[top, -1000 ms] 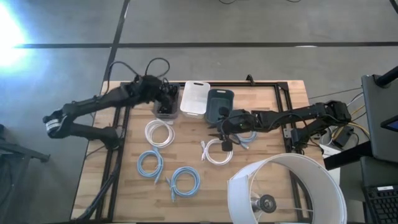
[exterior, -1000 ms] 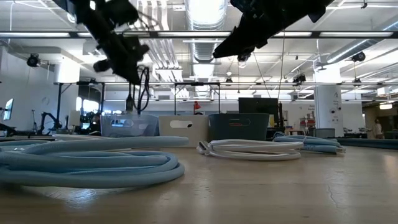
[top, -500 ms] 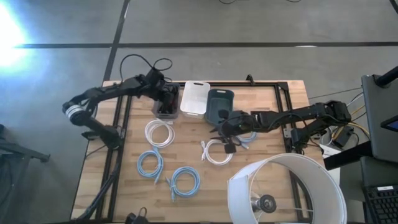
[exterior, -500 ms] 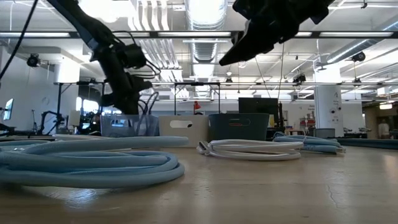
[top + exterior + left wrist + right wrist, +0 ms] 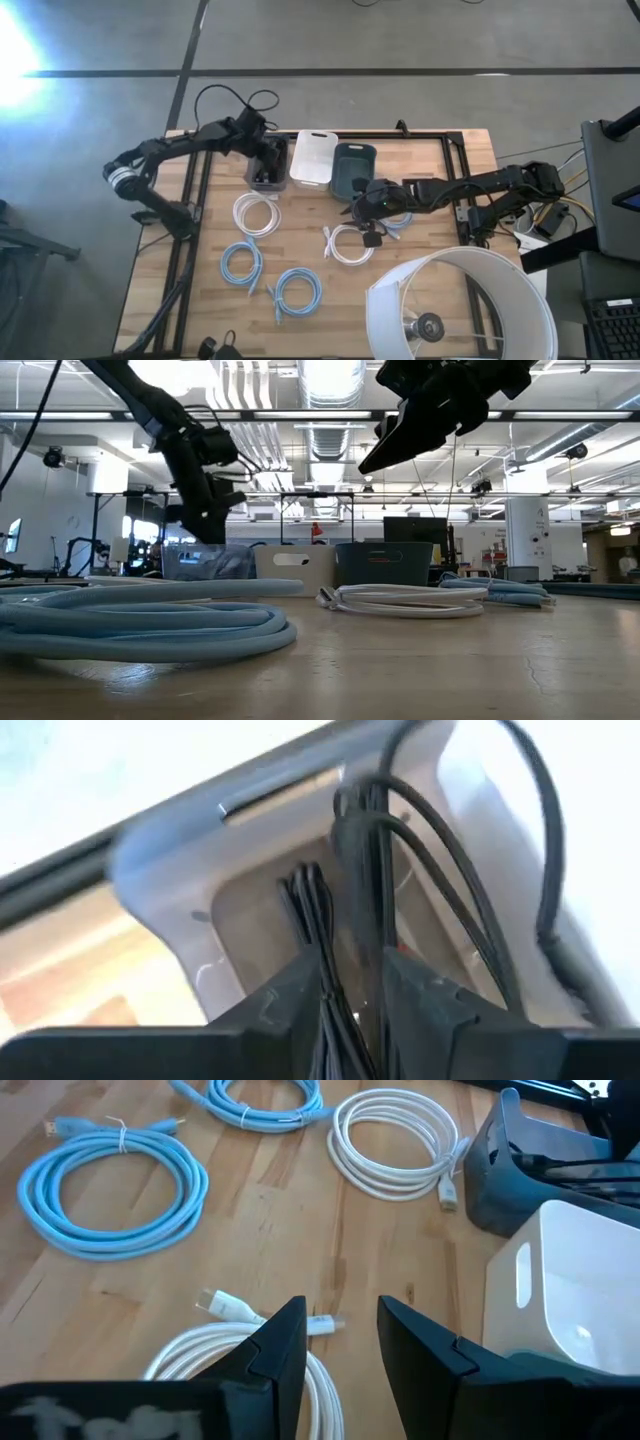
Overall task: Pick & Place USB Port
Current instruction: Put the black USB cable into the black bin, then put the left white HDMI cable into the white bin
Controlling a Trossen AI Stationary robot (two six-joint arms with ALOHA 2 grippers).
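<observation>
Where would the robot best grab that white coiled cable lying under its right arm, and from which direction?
Probably from straight above, pinching across one side of the white cable coil. It lies flat on the wooden table, so only its top is free, and the bundled loops make a narrow band that the right gripper, open just over it, could close around. The loose plug end looks harder to hold.

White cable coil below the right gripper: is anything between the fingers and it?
Nothing visible does. The right gripper hovers open above the white cable coil, with only air between them. The left gripper is far off, at the clear bin.
</observation>
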